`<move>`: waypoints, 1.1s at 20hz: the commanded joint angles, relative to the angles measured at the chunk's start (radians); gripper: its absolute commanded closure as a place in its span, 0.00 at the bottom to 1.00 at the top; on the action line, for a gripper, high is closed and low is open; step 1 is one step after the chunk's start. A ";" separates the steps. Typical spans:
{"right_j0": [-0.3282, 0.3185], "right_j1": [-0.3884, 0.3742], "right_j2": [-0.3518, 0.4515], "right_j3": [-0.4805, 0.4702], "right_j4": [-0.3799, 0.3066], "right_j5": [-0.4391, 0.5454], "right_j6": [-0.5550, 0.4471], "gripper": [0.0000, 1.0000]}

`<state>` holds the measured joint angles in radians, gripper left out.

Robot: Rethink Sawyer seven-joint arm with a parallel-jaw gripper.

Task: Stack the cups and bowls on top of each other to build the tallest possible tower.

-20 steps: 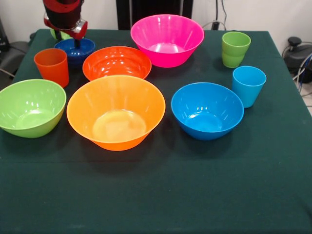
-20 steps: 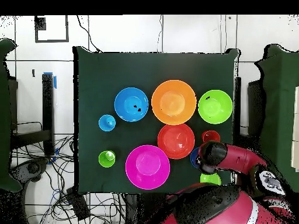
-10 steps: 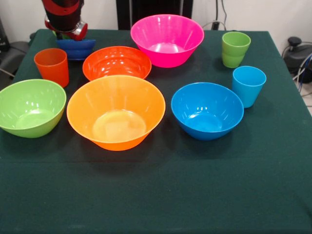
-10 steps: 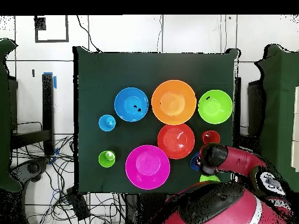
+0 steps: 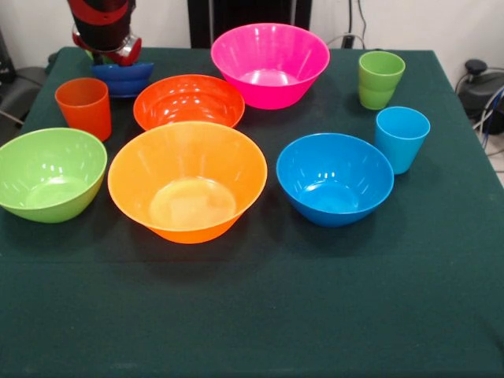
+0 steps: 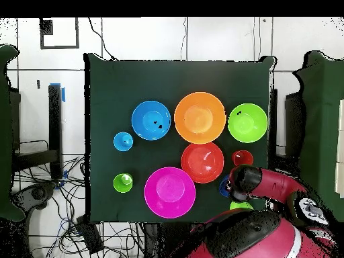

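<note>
Green table [image 5: 315, 315], dark blue bowl [image 5: 122, 79] under end effector [image 5: 106, 53]

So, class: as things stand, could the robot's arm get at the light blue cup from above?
Probably yes. The light blue cup stands upright and apart from the blue bowl and green cup, nothing over it, though the arm is across the table.

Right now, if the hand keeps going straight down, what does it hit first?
Most likely the small dark blue bowl, directly beneath the hand at the table's back corner. The bowl is tipped, so they already touch.
</note>
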<state>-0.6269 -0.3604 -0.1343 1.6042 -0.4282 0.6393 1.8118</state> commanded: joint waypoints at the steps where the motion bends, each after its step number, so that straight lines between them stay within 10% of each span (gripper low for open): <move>1: 0.004 0.105 0.109 0.002 -0.032 -0.076 0.004 1.00; 15: 0.037 0.088 0.087 0.016 -0.037 -0.129 0.055 1.00; 22: 0.090 0.001 0.070 0.023 0.008 0.045 0.037 1.00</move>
<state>-0.6017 -0.3721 -0.1531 1.6044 -0.4277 0.6391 1.8118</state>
